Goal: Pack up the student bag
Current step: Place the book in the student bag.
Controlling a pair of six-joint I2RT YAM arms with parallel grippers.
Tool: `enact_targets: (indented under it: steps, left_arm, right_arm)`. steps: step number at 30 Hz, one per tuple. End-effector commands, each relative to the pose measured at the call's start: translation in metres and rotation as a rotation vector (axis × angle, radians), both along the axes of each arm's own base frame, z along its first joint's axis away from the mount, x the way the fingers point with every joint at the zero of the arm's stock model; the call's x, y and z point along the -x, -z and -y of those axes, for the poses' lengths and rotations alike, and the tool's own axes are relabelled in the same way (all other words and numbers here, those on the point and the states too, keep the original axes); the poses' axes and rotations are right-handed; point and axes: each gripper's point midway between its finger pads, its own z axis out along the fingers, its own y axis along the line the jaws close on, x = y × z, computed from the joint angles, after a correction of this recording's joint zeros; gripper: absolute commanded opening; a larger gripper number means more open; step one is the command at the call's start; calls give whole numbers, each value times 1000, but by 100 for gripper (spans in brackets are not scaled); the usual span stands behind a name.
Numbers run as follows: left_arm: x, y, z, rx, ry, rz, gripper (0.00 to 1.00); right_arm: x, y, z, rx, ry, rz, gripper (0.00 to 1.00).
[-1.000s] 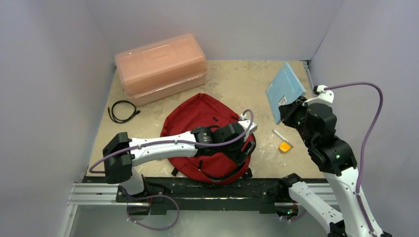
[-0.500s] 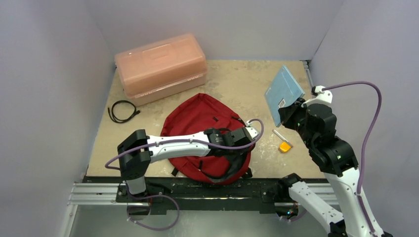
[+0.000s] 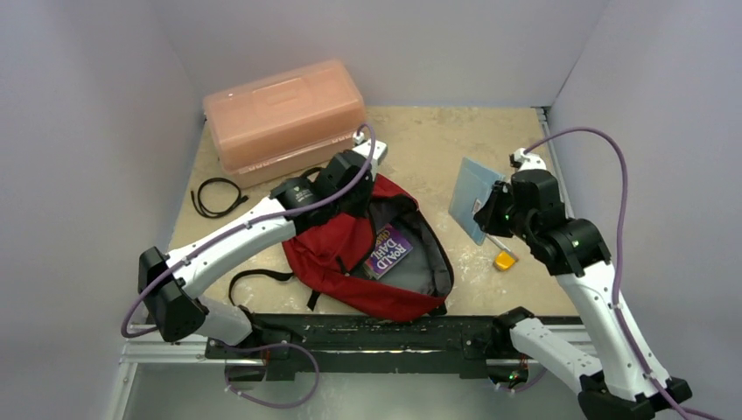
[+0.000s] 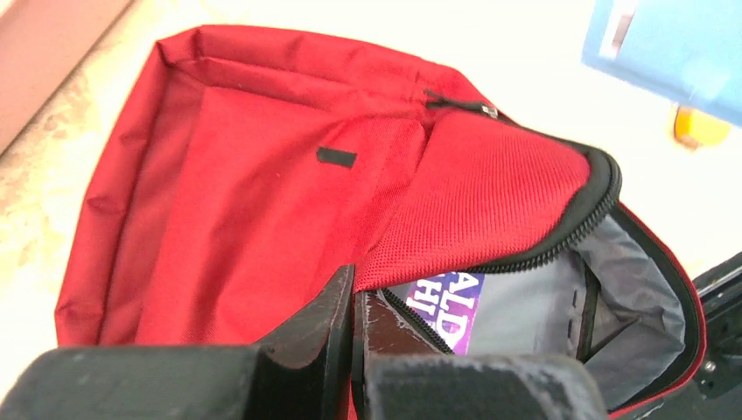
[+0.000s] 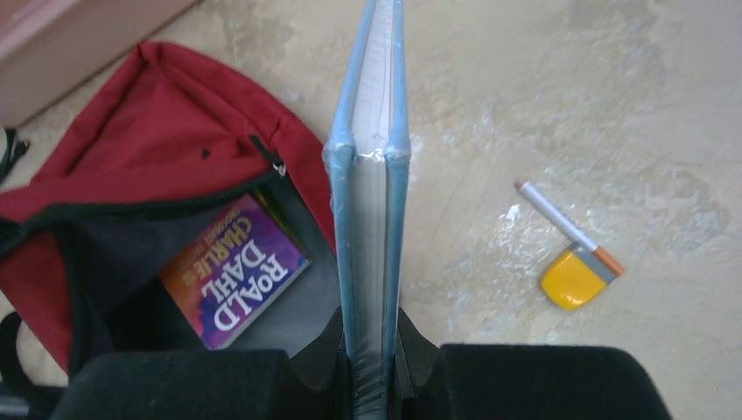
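So, bag [image 3: 319, 249]: dark red, lying flat on the table [image 3: 420, 140] in the lower middle of the overhead view, just above the black rail at the near edge. Its main zip is undone and the grey lining shows.
Inside the bag: a purple paperback [image 3: 389, 249] with "Roald Dahl" on the cover lies flat on the lining, towards the left of the opening.
Left gripper [image 4: 353, 302]: pinched tight on the edge of the bag's red front flap, right by the zip. It holds the flap up off the lining so the mouth gapes. From overhead it sits at the bag's upper edge, near the centre of the frame.
Right gripper [image 5: 367, 350]: clamped on the lower edge of a thin blue book [image 5: 369, 175], jaws only as wide as the book is thick. The book stands upright on edge in the air, middle right of the overhead view, just right of the bag.
Pen [image 3: 495, 241]: white with an orange tip, lying on the table near the held book.
Yellow block [image 3: 504, 260]: small, at the pen's near end, touching it or all but.
Cable [image 3: 217, 197]: black, coiled, middle left, well apart from the bag.
Box [image 3: 284, 118]: see-through orange-pink plastic, lid down, upper left, farthest back by the wall.
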Motion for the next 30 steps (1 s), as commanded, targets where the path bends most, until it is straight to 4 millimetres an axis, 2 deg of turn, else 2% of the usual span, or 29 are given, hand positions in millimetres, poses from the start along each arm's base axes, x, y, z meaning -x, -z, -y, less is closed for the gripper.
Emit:
enact_targets:
  steps: [1, 5, 8, 11, 13, 16, 19, 23, 27, 30]
  left_arm:
    - [-24, -38, -2, 139, 9, 17, 0]
    - [-46, -49, -14, 209, -39, 5, 0]
    - [-49, -58, -5, 276, -9, 9, 0]
    - [-46, -62, 6, 306, 37, -8, 0]
    - [-44, -62, 10, 314, 61, -20, 0]
    - [-36, -61, 14, 325, 116, -32, 0]
    - [-25, -56, 15, 333, 156, -56, 0]
    - [-9, -53, 15, 356, 199, -88, 0]
    - [5, -52, 16, 377, 245, -108, 0]
    - [11, -50, 12, 372, 251, -113, 0]
  right_arm:
    - [3, -33, -28, -88, -145, 29, 0]
    - [13, -54, -45, -158, -233, 43, 0]
    - [21, -74, -48, -180, -273, 74, 0]
    - [35, -78, -52, -193, -320, 38, 0]
    - [51, -66, -67, -235, -420, -41, 0]
    - [85, -54, -96, -410, -578, -151, 0]
    - [102, -43, -107, -513, -622, -228, 0]
    - [105, -15, -104, -507, -569, -333, 0]
    - [95, 15, -98, -475, -462, -402, 0]
    - [86, 29, -91, -442, -374, -431, 0]
